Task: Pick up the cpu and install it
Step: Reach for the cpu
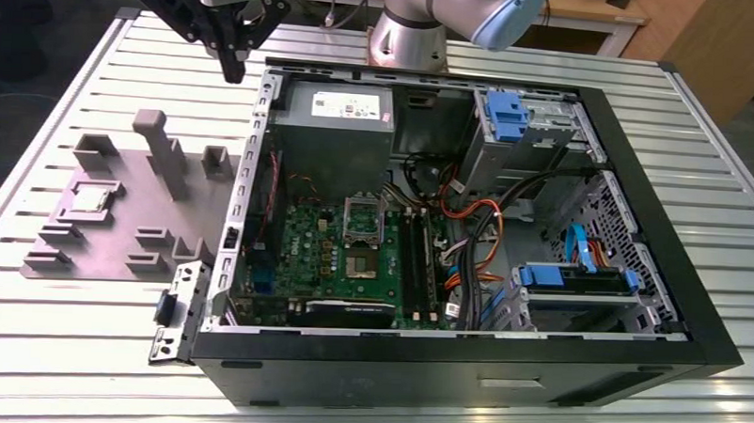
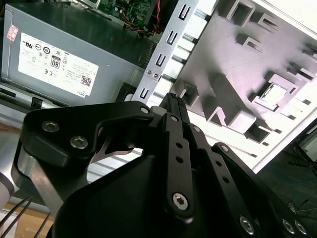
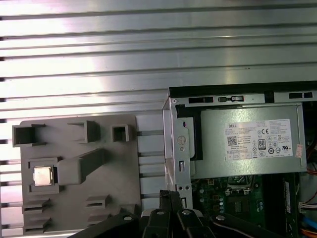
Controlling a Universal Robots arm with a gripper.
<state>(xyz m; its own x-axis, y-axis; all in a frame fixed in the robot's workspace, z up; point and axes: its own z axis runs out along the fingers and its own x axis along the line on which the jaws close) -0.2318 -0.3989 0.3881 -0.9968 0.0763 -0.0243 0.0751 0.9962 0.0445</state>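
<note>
OK, exterior view: jaws hang above the far-left corner of the case (image 1: 472, 365), toward the exterior view's left. They are pinched together with nothing in them. cpu (image 1: 91, 198) lies flat in a pocket of the holder plate (image 1: 126, 217) on the tabletop (image 1: 71, 351), outside the case and well apart from the jaws. It's not yet in the socket (image 1: 362, 214).

Second wrist view: jaws meet tip to tip, and the cpu (image 2: 277, 93) sits in its pocket beyond them.

First wrist view: cpu (image 3: 42, 175) has its metal top up with pocket walls close around it. PSU (image 3: 247, 141) is off to the side.

Handling, my read: light, stiff, thin, slick lid, delicate underside. Take it by two opposite edges, keep it level, gentle squeeze.
</note>
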